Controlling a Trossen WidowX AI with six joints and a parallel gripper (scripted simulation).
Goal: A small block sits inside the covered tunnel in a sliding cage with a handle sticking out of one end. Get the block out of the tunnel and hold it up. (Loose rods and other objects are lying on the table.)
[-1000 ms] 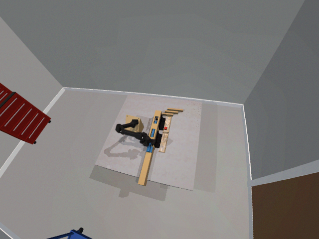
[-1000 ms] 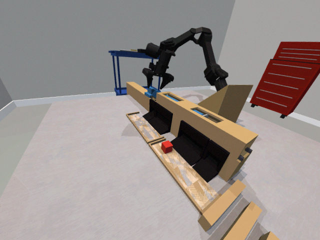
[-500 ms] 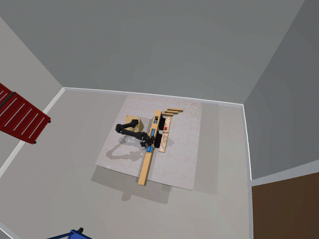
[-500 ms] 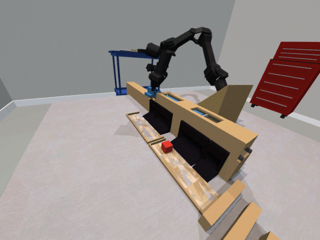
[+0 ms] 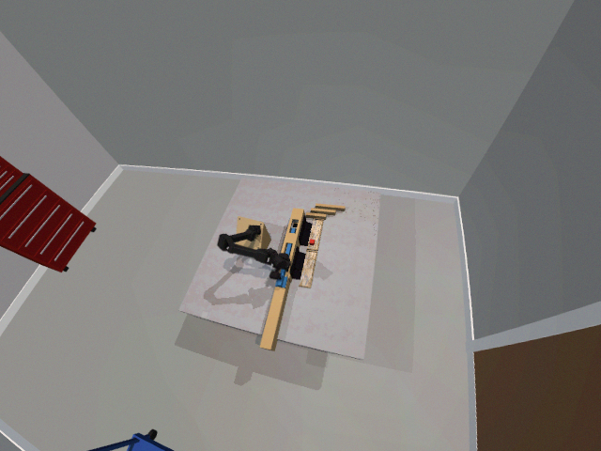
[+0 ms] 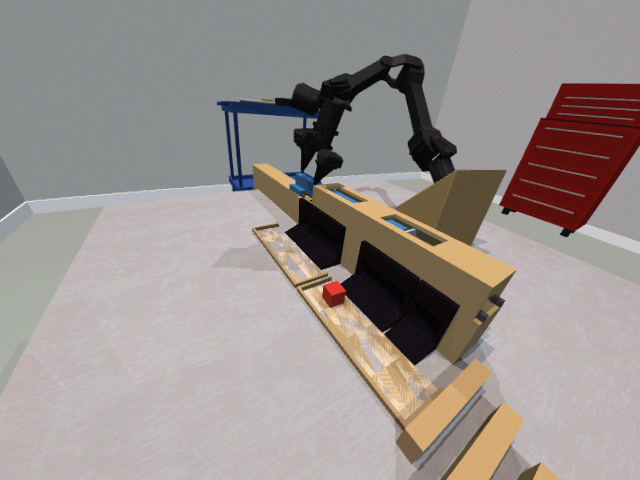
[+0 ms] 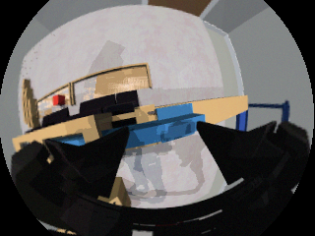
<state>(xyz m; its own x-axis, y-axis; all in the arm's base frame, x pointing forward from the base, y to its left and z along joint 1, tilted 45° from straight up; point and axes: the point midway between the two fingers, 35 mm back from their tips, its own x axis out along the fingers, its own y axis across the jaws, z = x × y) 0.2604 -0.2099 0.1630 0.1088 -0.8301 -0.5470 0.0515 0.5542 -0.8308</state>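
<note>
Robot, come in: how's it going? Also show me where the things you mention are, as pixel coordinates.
Gripper (image 5: 280, 270) (image 6: 309, 176) (image 7: 163, 128) open, nothing held. Red block (image 5: 312, 241) (image 6: 334, 293) (image 7: 58, 99) out on shallow tray (image 5: 304, 287) (image 6: 351, 360) (image 7: 38, 102), not lifted. Wooden housing (image 5: 298, 211) (image 6: 465, 258) (image 7: 84, 125) between them.

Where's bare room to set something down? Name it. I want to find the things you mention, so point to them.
The broad tabletop stretch beside the two shallow trays (image 5: 305, 286) (image 6: 351, 356), on the side away from the tunnel (image 5: 297, 213) (image 6: 465, 258). Crowded: the strip between trays and tunnel, filled by black ramps (image 6: 379, 299).
</note>
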